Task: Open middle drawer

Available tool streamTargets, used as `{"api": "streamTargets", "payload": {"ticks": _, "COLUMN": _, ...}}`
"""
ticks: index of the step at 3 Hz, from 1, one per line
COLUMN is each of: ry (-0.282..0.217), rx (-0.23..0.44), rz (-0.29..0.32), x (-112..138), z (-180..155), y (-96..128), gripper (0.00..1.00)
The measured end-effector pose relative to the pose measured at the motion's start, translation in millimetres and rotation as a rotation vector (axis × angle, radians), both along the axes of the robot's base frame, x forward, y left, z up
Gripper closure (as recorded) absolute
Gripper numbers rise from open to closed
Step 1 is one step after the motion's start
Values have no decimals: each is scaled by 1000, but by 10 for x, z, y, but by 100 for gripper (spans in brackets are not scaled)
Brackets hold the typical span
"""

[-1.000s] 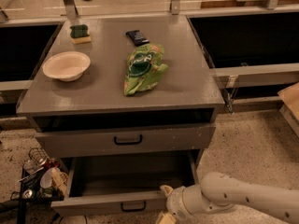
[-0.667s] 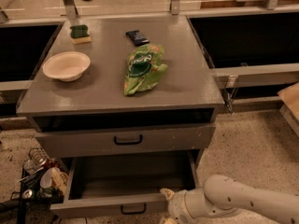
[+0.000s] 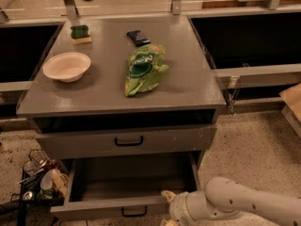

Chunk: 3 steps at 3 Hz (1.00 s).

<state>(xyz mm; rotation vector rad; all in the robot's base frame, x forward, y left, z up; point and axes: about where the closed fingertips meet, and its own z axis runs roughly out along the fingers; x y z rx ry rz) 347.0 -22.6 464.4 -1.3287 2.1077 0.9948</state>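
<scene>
On the grey countertop [image 3: 188, 86] a white bowl [image 3: 67, 66] is seen at 9 o'clock, a green sponge [image 3: 80, 34] at 11, a dark packet [image 3: 138, 37] at 12, a green chip bag [image 3: 143, 69] centrally. The gripper [image 3: 168, 209] is seen at the view's 6 o'clock.

Cabinet top [image 3: 188, 79], frame centre: bowl [image 3: 67, 66] left, bag [image 3: 143, 69] middle, sponge [image 3: 81, 34] behind bowl, small packet [image 3: 138, 37] behind bag. Middle drawer [image 3: 103, 208] stands out at lower frame, below upper drawer [image 3: 178, 140]. Gripper [image 3: 167, 208] at its front's right end, possibly touching.
</scene>
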Motion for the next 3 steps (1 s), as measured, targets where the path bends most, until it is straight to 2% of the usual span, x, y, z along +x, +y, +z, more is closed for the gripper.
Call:
{"api": "streamTargets", "payload": {"ticks": 2, "ry": -80, "rx": 46, "rz": -70, "x": 92, "z": 183, "y": -87, "gripper": 0}}
{"api": "streamTargets", "payload": {"ticks": 3, "ry": -85, "rx": 49, "rz": -76, "x": 93, "z": 196, "y": -100, "gripper": 0}}
